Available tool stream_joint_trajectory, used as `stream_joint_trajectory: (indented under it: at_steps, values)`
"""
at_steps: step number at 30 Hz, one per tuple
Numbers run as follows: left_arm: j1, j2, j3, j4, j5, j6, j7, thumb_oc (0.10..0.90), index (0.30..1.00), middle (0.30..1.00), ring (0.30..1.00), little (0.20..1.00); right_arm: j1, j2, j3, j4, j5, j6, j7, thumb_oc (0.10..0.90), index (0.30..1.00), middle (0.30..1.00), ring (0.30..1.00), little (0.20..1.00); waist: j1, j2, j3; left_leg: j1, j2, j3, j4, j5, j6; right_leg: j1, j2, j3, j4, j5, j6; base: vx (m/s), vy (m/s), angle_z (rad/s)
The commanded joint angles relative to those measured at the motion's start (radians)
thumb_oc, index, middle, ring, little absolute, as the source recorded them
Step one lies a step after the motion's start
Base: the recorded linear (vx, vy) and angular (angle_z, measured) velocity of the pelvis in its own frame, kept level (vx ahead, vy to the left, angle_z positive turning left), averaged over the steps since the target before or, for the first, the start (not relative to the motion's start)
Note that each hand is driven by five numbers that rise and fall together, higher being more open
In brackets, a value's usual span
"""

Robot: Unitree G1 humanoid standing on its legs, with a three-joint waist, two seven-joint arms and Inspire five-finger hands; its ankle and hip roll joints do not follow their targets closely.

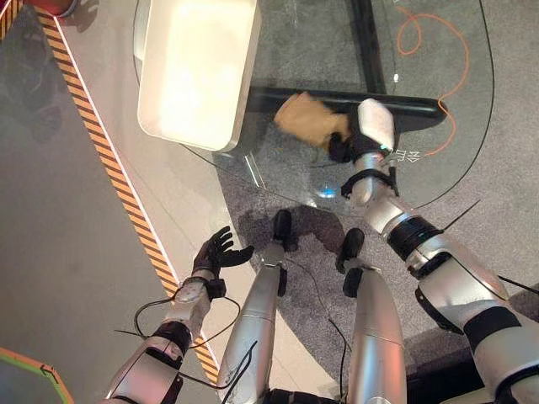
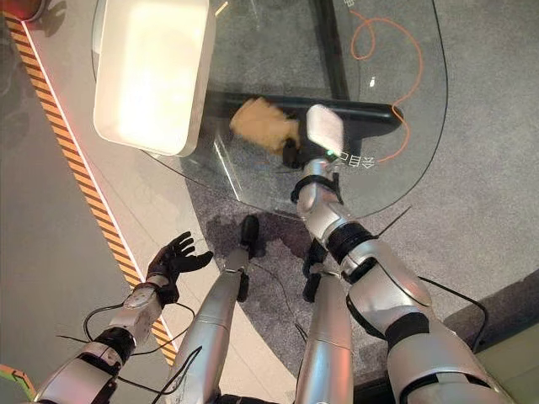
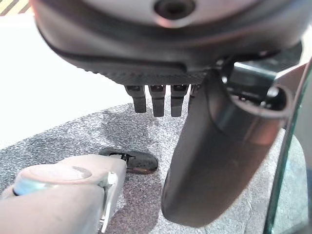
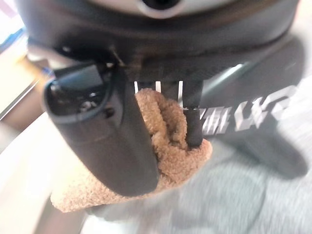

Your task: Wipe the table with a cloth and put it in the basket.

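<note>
Left robot hand point(image 1: 217, 252) hung low, near, fingers spread, holding nothing. Right robot hand point(image 1: 352, 141) was clamped on the cloth point(image 1: 307, 120) on the glass surface point(image 1: 438, 168); cloth trailed left from the palm, toward the white basket point(image 1: 198, 76) at far left. Count: one cloth, one basket.

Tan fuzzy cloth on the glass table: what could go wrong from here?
1. The right hand pinches only one end of the tan fuzzy cloth, so it might slip free mid-wipe.
2. The cloth lies beside the white rectangular basket on the round glass table; a wide stroke could nudge the basket.
</note>
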State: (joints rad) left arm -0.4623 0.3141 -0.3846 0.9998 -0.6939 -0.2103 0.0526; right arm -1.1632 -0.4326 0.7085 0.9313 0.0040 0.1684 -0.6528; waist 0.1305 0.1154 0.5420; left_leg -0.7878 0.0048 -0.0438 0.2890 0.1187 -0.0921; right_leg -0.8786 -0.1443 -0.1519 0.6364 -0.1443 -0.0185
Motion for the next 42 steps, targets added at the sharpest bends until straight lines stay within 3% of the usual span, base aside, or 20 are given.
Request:
stream_joint_trajectory:
  at_steps: [1,13,21,33,42]
  values:
    - [0.026,0.005,0.000,-0.001,-0.052,-0.038,0.003,0.800,0.900,0.900,0.900,0.900,-0.154,-0.158,-0.046,0.012,0.007,-0.006,-0.189,0.100,0.300,0.300,0.300,0.200,-0.027,0.046,-0.022,-0.002,-0.053,0.097,0.106,-0.125,0.075,0.011,0.025,-0.037,-0.132,0.093,0.031,0.00,0.000,0.00]
    - [0.037,0.027,0.015,-0.005,-0.073,-0.038,-0.011,0.800,0.900,0.900,0.900,0.900,-0.137,-0.247,-0.106,0.035,0.031,-0.031,-0.322,0.100,0.300,0.300,0.300,0.200,-0.043,0.040,-0.022,-0.009,-0.051,0.099,0.113,-0.136,0.080,0.005,0.029,-0.031,-0.132,0.086,0.029,0.00,0.000,0.00]
    - [0.040,0.035,0.022,-0.011,-0.072,-0.038,-0.016,0.800,0.900,0.900,0.900,0.900,-0.131,-0.257,-0.121,0.038,0.047,-0.052,-0.305,0.100,0.300,0.300,0.300,0.200,-0.043,0.034,-0.022,-0.012,-0.052,0.095,0.111,-0.137,0.083,0.006,0.034,-0.032,-0.137,0.086,0.029,0.00,0.000,0.00]
    - [0.028,0.040,0.037,0.006,-0.058,-0.040,-0.039,0.800,0.900,0.900,0.900,0.900,-0.129,-0.187,-0.035,-0.053,0.053,-0.110,-0.106,0.100,0.300,0.300,0.300,0.200,-0.033,0.030,-0.022,-0.006,-0.057,0.092,0.102,-0.132,0.080,0.017,0.033,-0.039,-0.146,0.082,0.027,0.00,0.000,0.00]
    - [0.021,0.010,0.035,0.003,-0.029,-0.044,-0.017,0.800,0.900,0.900,0.900,0.900,-0.081,-0.080,0.064,-0.174,-0.055,-0.112,0.106,0.100,0.300,0.300,0.300,0.200,-0.024,0.031,-0.022,0.005,-0.062,0.092,0.089,-0.123,0.075,0.030,0.031,-0.050,-0.151,0.073,0.024,0.00,0.000,0.00]
